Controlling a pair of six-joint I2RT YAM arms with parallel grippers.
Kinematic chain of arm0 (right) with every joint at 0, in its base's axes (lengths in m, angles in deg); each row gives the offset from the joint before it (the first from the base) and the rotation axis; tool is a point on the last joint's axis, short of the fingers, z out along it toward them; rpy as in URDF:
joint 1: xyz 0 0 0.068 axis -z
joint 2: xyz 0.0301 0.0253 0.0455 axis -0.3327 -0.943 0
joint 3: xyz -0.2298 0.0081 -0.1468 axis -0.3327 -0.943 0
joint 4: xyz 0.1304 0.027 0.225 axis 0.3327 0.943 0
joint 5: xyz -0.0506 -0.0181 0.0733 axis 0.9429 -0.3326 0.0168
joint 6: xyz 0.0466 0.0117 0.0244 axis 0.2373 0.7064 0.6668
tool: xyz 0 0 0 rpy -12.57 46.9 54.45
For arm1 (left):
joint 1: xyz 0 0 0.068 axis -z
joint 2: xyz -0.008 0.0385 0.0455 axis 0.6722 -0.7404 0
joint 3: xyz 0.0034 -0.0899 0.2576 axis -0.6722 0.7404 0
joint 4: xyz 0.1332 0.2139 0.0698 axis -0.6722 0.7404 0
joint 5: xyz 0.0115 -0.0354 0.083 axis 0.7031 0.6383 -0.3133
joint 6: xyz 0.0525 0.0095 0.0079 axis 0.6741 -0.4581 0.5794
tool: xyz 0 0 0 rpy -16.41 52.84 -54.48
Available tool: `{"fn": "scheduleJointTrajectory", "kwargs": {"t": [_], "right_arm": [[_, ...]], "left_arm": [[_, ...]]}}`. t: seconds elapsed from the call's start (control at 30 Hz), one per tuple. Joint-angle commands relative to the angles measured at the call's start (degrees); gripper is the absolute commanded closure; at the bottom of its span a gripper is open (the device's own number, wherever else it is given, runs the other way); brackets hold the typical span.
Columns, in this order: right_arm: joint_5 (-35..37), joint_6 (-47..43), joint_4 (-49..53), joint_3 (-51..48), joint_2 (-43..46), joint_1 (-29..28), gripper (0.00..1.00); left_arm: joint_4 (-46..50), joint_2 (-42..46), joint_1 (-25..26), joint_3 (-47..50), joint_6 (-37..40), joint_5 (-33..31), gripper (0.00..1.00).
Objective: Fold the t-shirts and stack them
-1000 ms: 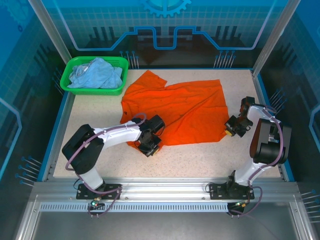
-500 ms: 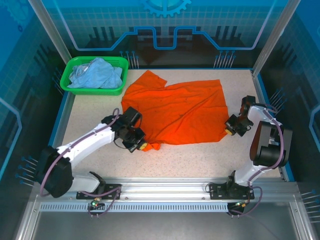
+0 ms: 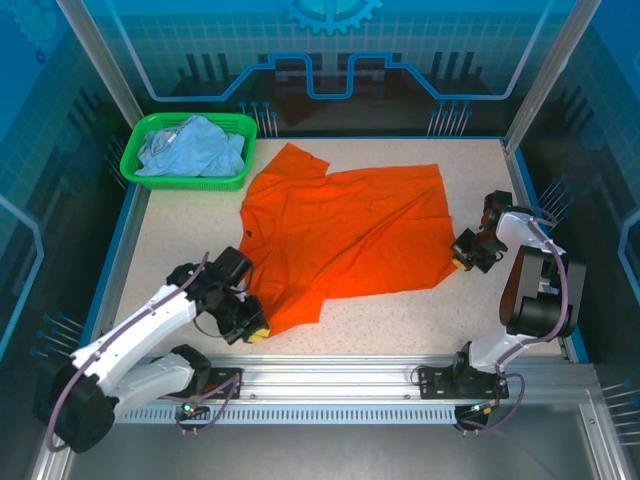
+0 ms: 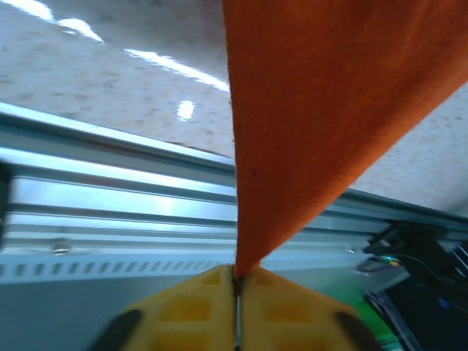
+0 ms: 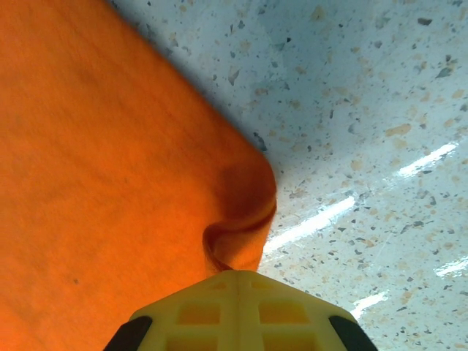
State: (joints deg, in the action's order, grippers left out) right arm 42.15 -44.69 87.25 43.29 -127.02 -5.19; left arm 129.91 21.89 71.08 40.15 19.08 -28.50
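**A:** Held at two points: bright orange thin-cloth t-shirt (image 3: pixel 350 235), spread mostly flat on the speckled table (image 3: pixel 400 320), stretched between left gripper (image 3: pixel 250 330) and right gripper (image 3: pixel 462 258). Grip state?

**B:** Left: yellow pads pressed together on a pointed corner of cloth, drawn taut away from the fingertips. Right: pads closed too, a puckered fold of the hem tucked under them, apparently pinched.

**A:** Second shirt?

**B:** Pale blue t-shirt (image 3: pixel 190 148), crumpled in the green plastic basket (image 3: pixel 135 172), well beyond the left gripper, untouched.

**A:** Likely failures from here?

**B:** Slipping of the thin corner out of the left pads under further pull, given so small a bite. Dragging rather than lifting: bunching at the far sleeve, crooked fold line. Uneven pull between the two hands: skewed hem. Also, left fingertips close to the near metal rail (image 4: pixel 110 190); snagging possible if lowered there.
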Motion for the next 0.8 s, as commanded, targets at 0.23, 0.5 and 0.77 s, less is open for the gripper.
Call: {"fn": "scheduleJointTrajectory", "kwargs": {"t": [0.23, 0.5, 0.77], "right_arm": [[-0.3, -0.3, 1.8, -1.1, 0.6, -0.6, 1.0], [1.4, 0.9, 3.7, -4.1, 3.4, 0.8, 1.0], [2.6, 2.2, 4.5, -6.0, 3.4, 2.7, 1.0]], "left_arm": [[8.3, -0.6, -6.6, -9.2, 2.3, -18.0, 0.43], [-6.9, -29.9, -8.4, -32.0, 14.5, -24.5, 0.57], [-10.6, -58.2, -8.8, -50.9, 21.4, -32.6, 0.64]]}}
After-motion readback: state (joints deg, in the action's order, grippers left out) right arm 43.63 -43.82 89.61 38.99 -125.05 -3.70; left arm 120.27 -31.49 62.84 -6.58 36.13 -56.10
